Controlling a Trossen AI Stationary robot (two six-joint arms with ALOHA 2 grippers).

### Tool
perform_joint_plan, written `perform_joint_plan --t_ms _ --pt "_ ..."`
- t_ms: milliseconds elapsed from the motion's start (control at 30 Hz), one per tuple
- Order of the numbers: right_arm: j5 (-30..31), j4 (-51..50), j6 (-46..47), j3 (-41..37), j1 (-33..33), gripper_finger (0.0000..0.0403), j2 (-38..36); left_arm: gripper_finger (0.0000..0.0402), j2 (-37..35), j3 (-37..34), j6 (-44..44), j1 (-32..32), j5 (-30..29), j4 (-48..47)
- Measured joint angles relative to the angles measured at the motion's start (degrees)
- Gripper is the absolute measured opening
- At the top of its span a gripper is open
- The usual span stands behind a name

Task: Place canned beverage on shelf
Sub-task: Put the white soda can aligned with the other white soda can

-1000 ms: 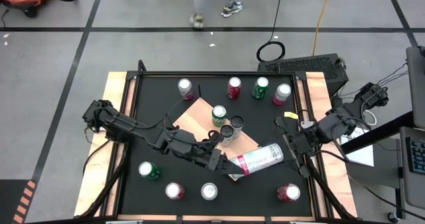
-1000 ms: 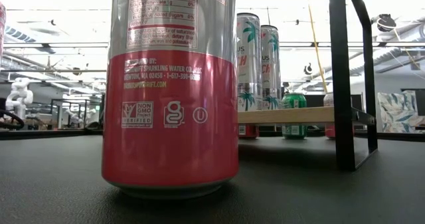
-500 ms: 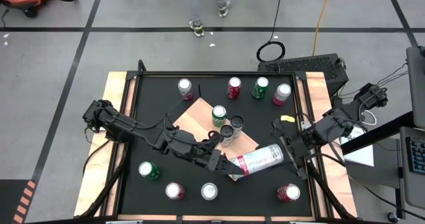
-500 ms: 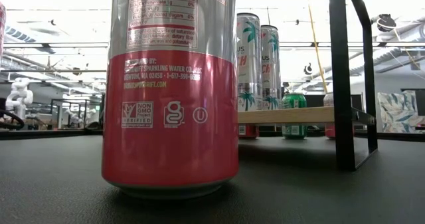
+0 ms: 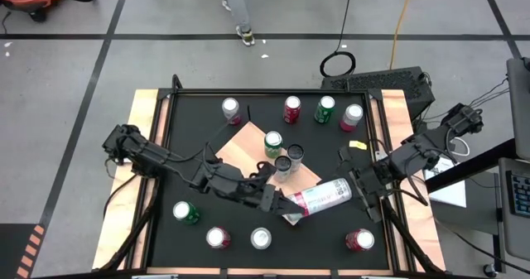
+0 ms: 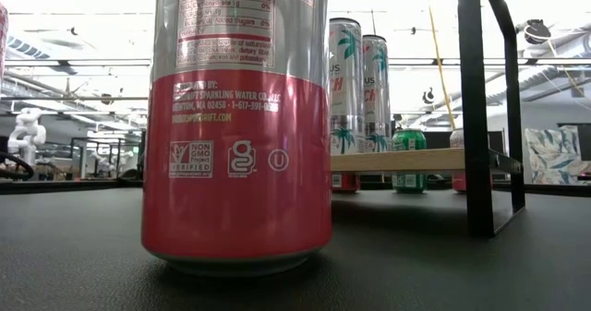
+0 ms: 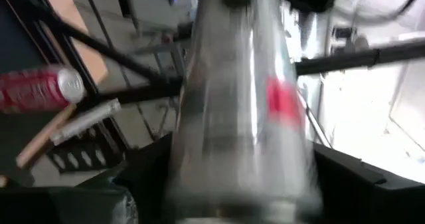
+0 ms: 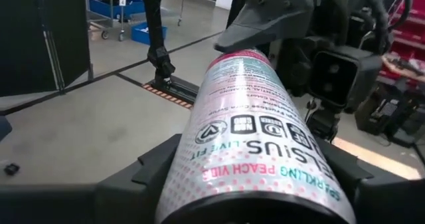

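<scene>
Both jaws round can (image 5: 321, 198) over shelf (image 5: 248, 149) edge

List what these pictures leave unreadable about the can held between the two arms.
- Low view: the held can and both arms are out of frame; a red can fills it.
- Left wrist view: the label is blurred.
- High view: the left hand and right hand hide the can's ends.

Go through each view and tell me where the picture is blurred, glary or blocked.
High view: sharp and evenly lit, the tall can lying between left gripper and right gripper over the shelf. Low view: a red can fills the foreground, bright ceiling behind. Left wrist view: the can smeared by blur, glare beyond. Right wrist view: label crisp, background softer.
</scene>
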Motion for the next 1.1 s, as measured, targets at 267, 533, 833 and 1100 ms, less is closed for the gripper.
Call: perform_joint_plan --t_ms 267,533,833,1100 --pt "-0.78 -0.07 2.84 -0.10 0.05 0.0227 0.10 0.0332 -0.09 0.04 3.38 0.20 -3.94 0.02" --pt "-0.37 -0.01 9.21 -0.10 0.02 0.0228 -0.53 0.0334 -0.64 0.04 12.47 0.14 -9.13 0.33" --pt "-0.36 -0.01 21.14 -0.10 0.02 0.0230 -2.06 0.0334 -1.78 0.07 20.27 1.05 -14.60 0.58" --pt "-0.38 -0.08 30.68 -0.08 0.02 0.0229 -2.44 0.0334 -4.56 0.07 35.65 1.12 -24.22 0.96"
